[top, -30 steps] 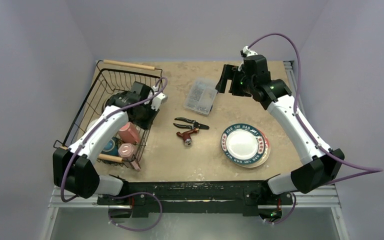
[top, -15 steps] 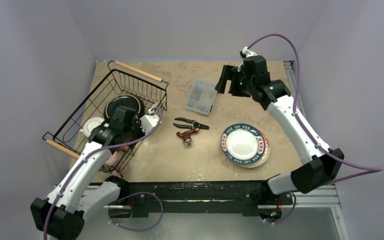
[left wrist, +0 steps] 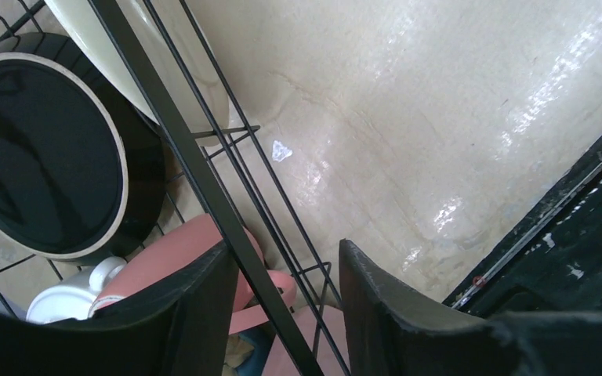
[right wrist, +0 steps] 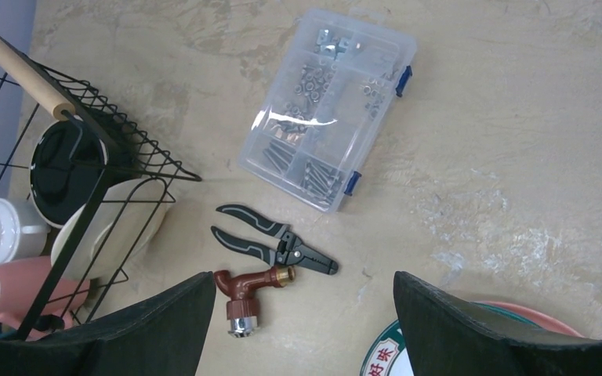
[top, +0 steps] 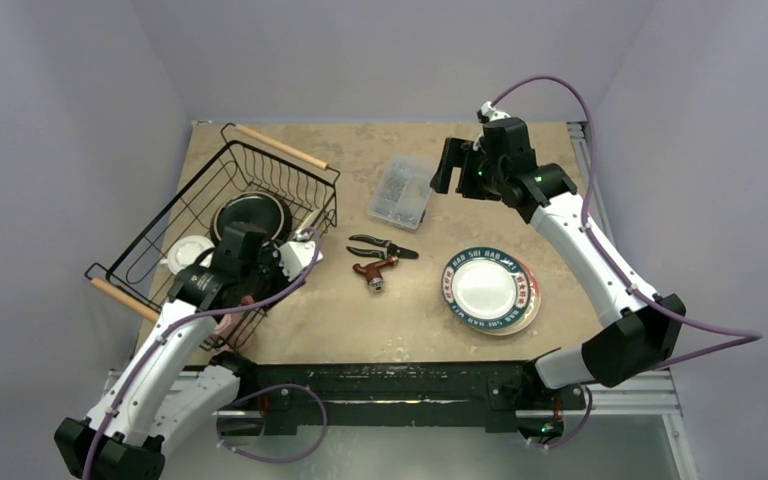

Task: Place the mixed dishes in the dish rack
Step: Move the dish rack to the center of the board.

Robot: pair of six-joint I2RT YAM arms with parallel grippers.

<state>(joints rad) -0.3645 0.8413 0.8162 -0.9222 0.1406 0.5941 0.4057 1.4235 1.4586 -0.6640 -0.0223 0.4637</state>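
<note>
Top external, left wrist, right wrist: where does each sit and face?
Top external: above and behind, looking down on the table; both arms show, the black wire dish rack with wooden handles left.
Left wrist: low beside the rack, facing down; its jaws straddle a rack wire.
Right wrist: high near the clear plastic compartment box, facing down; its jaws frame the bottom.
Shared: all three show the round black cream-rimmed dish in the rack.

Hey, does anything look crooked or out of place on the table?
Yes. The dish rack sits skewed, its near wooden handle seemingly past the left edge of the table, and the left claw straddles its wire rim.
</note>
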